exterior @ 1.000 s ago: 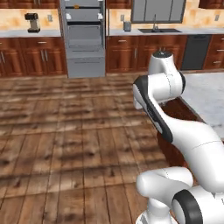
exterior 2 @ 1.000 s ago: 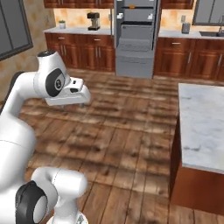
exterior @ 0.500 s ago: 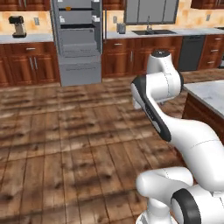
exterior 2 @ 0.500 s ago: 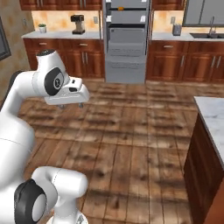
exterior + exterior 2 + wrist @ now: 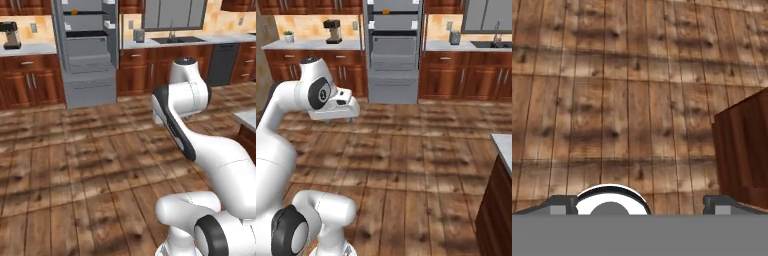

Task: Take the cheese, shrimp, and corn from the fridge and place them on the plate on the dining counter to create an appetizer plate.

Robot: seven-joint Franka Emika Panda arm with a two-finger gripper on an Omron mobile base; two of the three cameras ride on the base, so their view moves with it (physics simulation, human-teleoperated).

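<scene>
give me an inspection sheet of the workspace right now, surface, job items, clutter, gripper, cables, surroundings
Surface: brown wood plank floor between the robot and the far wall; a corner of the dining counter at the right edge of the right base view.
Job's things: fridge stands open against the far wall; a small orange item lies on an upper shelf, too small to identify. Plate, shrimp, corn: nothing seen.
Clutter: nothing seen on the floor.
Gripper: gripper open, holding nothing, aimed down at the floor.
Cables: nothing seen.
Surroundings: wood cabinets, coffee machine left of the fridge, sink to its right.
</scene>
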